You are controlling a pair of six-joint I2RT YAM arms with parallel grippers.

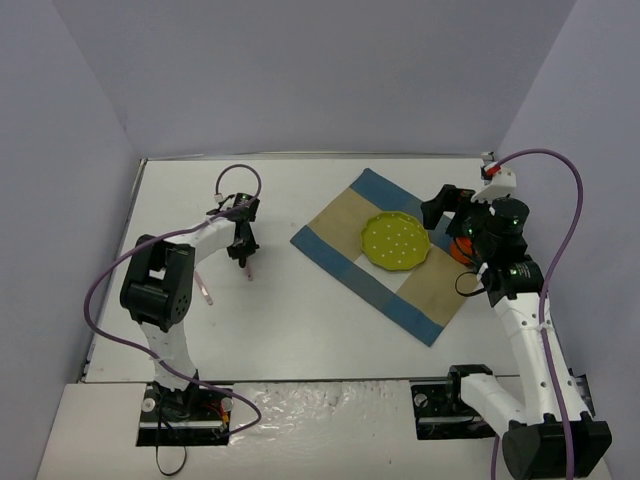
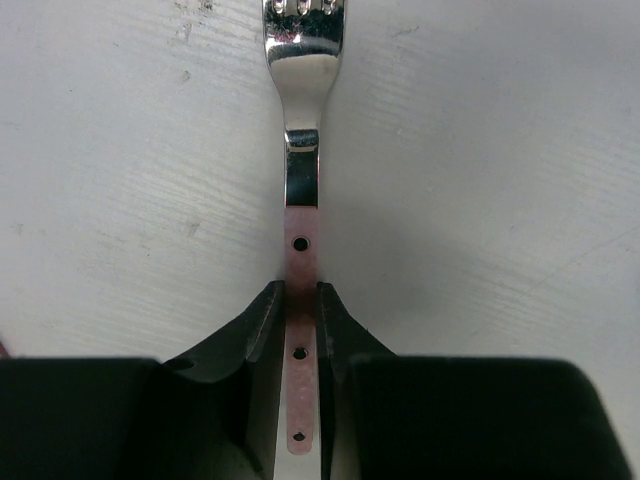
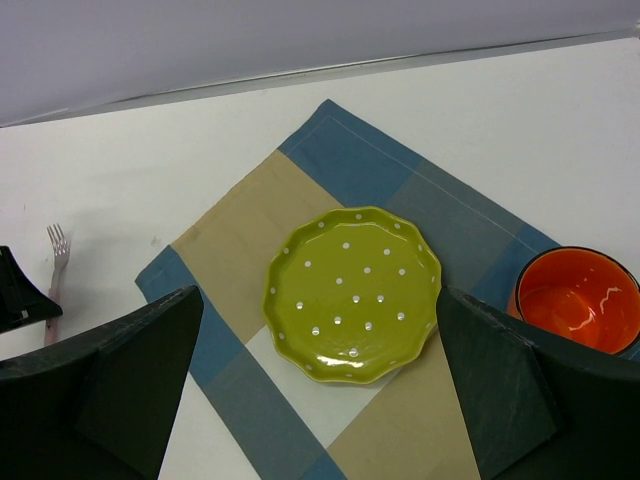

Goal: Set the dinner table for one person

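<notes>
1 fork [image 2: 302,150], pink-handled, lying on the white bench [image 2: 500,150] left of the checked placemat [image 3: 370,170]; left hand [image 2: 301,300] clamped across its handle. Light, stiff and thin, likely slick at the steel neck, so the handle's narrow edges look like the sound hold. Right hand [image 3: 318,300] spread wide above the green plate [image 3: 352,295].

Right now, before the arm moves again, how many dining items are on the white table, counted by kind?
pink-handled fork: 1
green dotted plate: 1
orange cup: 1
blue-and-tan checked placemat: 1
second pink-handled utensil, too small to name: 1
Total: 5
</notes>
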